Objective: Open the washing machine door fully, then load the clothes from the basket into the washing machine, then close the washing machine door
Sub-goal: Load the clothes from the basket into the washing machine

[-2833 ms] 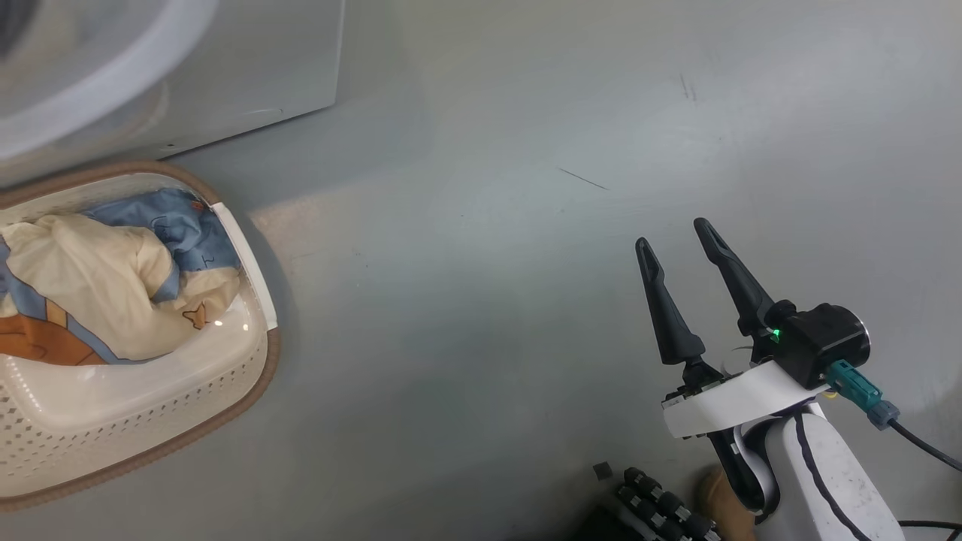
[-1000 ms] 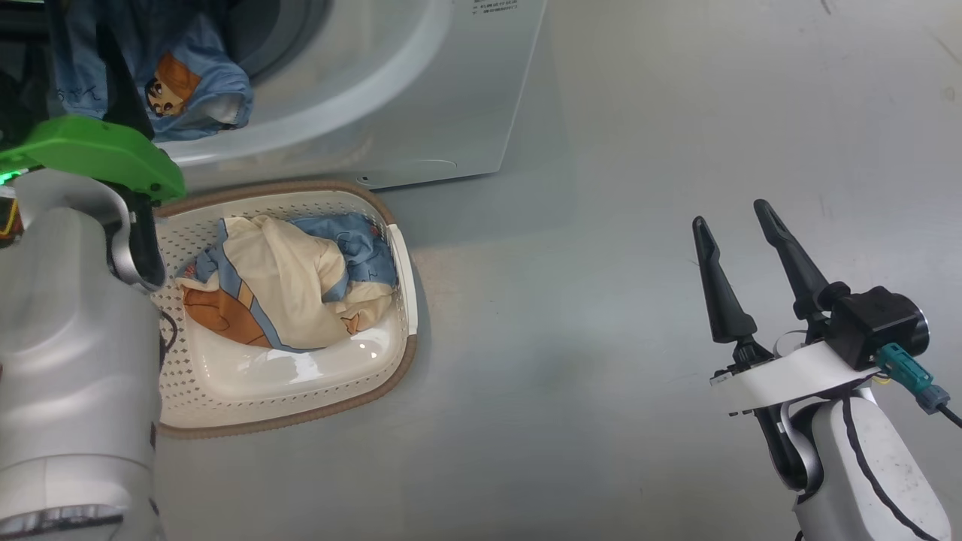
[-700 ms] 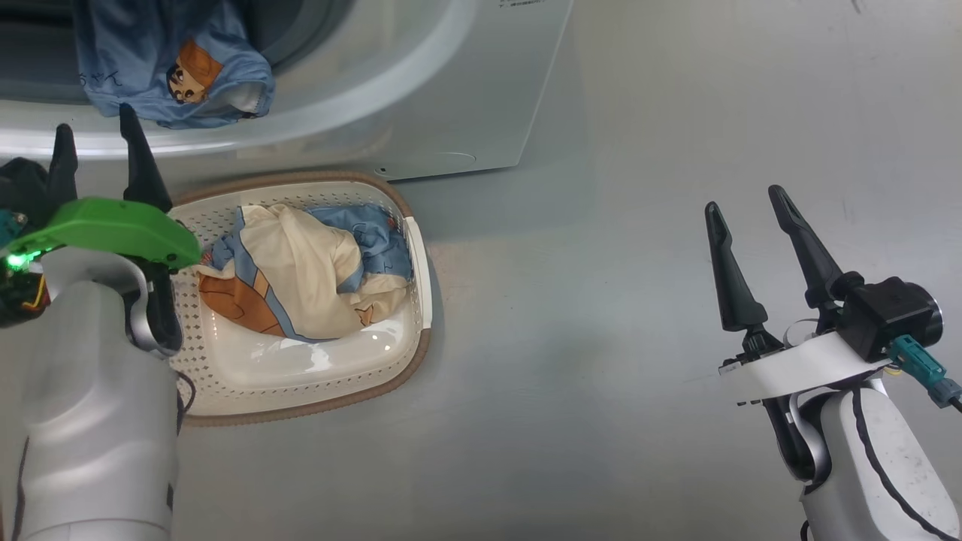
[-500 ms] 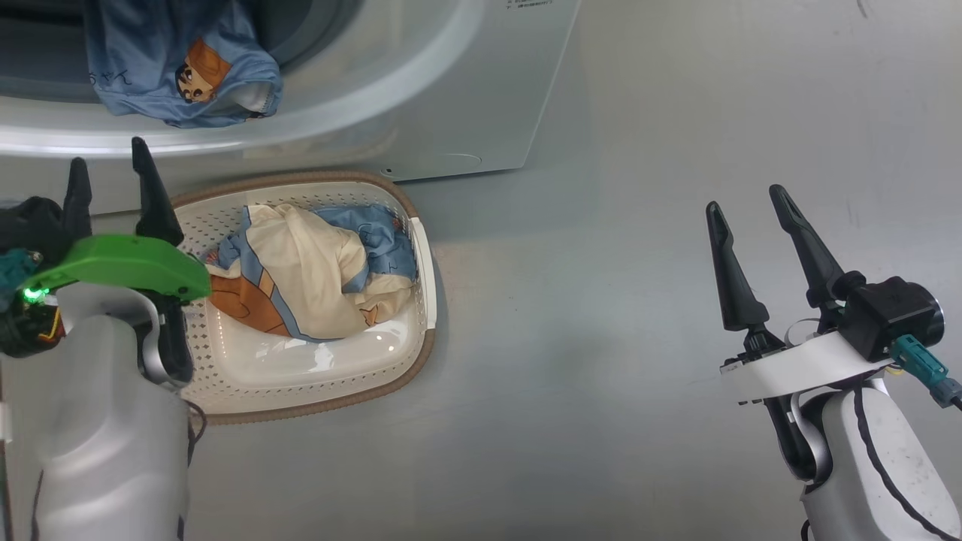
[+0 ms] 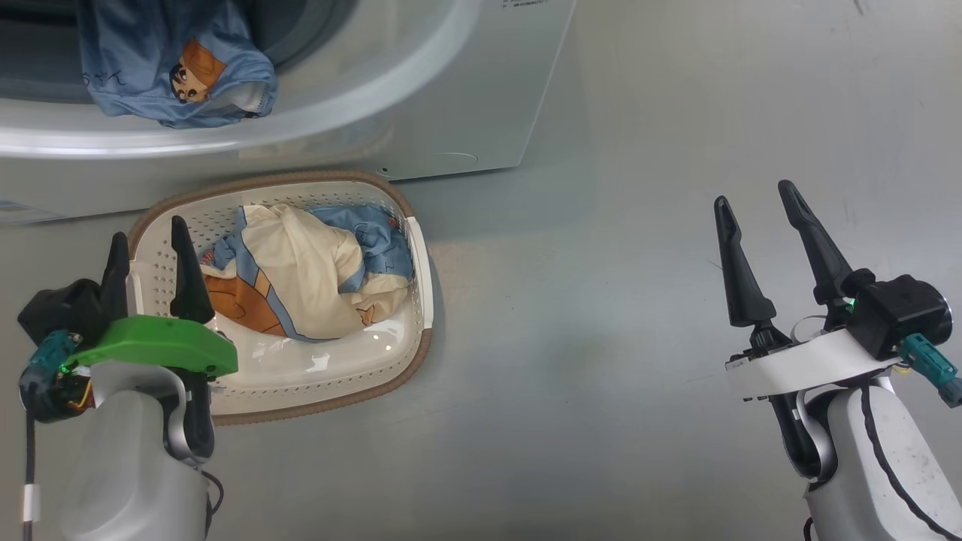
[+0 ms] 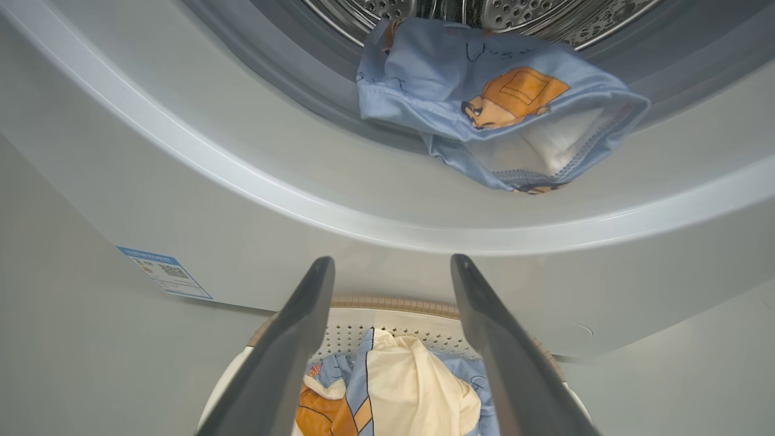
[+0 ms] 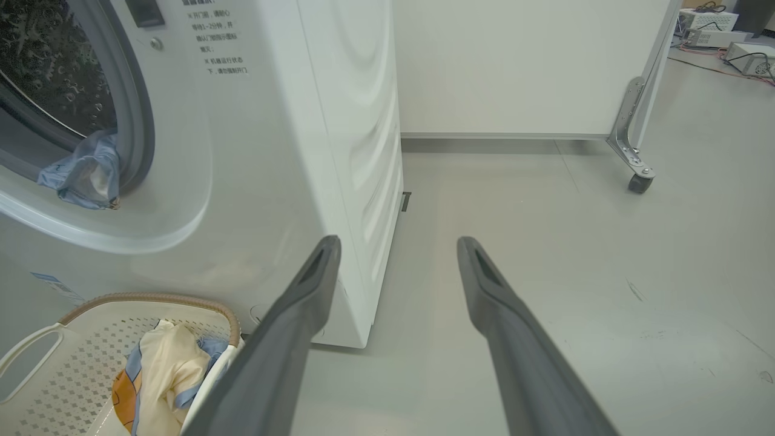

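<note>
left end effector (image 5: 148, 229) spread empty by the basket (image 5: 316, 391); right end effector (image 5: 754, 193) spread, empty.

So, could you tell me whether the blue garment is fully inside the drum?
Partly out: the blue garment drapes from the drum over the gasket.

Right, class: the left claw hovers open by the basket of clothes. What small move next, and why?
Probably lower the open left claw onto the cream and light blue fabric bundle in the cream-white perforated plastic basket. It holds nothing, its tips sit at the basket's left end, and a blue printed garment already hangs from the mouth of the big white washing machine.
</note>
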Robot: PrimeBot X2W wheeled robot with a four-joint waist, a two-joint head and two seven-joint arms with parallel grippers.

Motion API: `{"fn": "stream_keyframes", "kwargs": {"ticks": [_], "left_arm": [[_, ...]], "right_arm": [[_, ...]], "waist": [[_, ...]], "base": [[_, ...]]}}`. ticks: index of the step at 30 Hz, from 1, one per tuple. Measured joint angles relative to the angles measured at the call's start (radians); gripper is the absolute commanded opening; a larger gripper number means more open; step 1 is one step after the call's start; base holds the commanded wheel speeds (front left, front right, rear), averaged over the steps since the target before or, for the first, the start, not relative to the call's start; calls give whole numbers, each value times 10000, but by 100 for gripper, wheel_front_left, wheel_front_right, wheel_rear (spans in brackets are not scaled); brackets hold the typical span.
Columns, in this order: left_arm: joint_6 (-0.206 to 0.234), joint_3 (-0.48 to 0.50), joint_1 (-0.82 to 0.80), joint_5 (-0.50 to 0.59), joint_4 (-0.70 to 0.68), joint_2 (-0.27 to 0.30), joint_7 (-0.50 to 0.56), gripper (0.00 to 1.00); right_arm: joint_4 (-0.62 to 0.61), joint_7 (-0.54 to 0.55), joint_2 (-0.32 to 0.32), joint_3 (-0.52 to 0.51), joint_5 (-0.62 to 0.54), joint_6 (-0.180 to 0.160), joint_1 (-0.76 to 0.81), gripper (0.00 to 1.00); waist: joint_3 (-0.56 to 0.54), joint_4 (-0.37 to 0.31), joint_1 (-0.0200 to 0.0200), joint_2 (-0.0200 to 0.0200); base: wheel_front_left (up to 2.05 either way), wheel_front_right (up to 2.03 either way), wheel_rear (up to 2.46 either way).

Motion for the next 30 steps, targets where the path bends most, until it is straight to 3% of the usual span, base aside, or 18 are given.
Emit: {"fn": "stream_keyframes", "kwargs": {"ticks": [21, 30], "left_arm": [[-52, -244, 569, -207, -1923, 12, 50, 100], [121, -410, -174, 15, -2512, 245, 546, 100]], "right_arm": [[-19, 0, 96, 165, 0, 0, -8, 100], [-17, 0, 196, 255, 2, 0, -105, 100]], "waist": [[151, -204, 0, 0], [323, -536, 0, 0]], "base": [[0, 0, 0], [0, 0, 0]]}}
